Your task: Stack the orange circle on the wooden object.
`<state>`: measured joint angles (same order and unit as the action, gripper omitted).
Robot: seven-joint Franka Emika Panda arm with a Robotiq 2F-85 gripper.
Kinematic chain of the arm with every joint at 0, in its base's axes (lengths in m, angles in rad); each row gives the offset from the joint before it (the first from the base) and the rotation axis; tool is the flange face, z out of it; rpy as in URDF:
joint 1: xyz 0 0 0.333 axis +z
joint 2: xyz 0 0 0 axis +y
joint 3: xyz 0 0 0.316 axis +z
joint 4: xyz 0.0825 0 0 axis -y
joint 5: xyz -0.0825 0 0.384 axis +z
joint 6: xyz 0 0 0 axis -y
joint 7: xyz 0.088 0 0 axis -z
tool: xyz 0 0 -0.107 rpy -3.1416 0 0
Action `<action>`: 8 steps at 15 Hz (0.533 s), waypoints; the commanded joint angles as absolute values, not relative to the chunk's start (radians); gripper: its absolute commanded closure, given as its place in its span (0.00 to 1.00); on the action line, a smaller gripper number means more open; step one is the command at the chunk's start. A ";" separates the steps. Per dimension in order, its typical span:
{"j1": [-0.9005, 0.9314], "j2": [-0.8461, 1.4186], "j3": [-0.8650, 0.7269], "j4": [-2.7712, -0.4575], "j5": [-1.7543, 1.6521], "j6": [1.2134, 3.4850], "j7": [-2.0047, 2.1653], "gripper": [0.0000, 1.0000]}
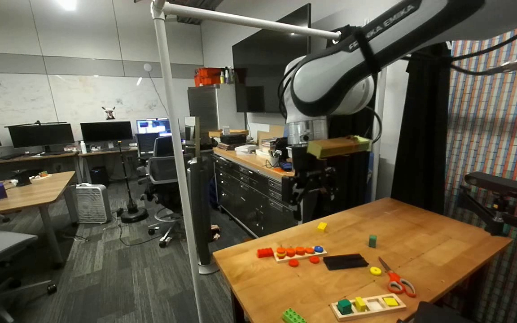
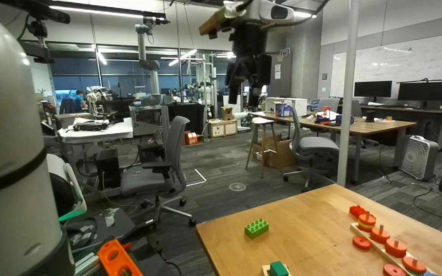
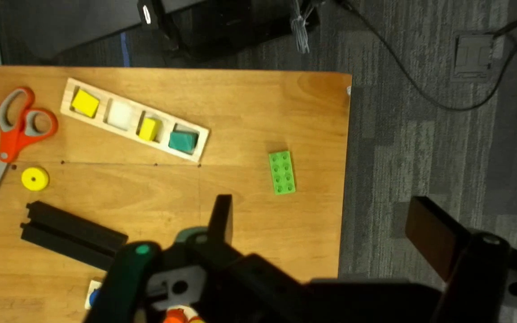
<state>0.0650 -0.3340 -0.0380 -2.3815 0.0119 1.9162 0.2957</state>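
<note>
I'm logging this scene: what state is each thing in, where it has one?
Gripper: open, holding nothing
Peg board: pegs carrying orange discs
Loose red discs: lying flat
Yellow disc: lying flat
Scissors: closed
Wooden tray: three compartments occupied
Green toy brick: studs up
Wall screen: dark
One desk monitor: lit

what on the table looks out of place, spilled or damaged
The scissors stand out: a sharp tool lying loose on the table beside a yellow disc, where most other things look like toy pieces. I see nothing spilled or damaged.
</note>
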 commanded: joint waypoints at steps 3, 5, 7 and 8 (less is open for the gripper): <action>0.046 -0.702 -0.005 -2.499 0.087 1.642 0.215 0.00; 0.045 -0.785 0.017 -2.503 0.098 1.560 0.220 0.00; 0.029 -0.717 0.022 -2.470 0.085 1.572 0.215 0.00; 0.029 -0.752 0.027 -2.479 0.085 1.559 0.215 0.00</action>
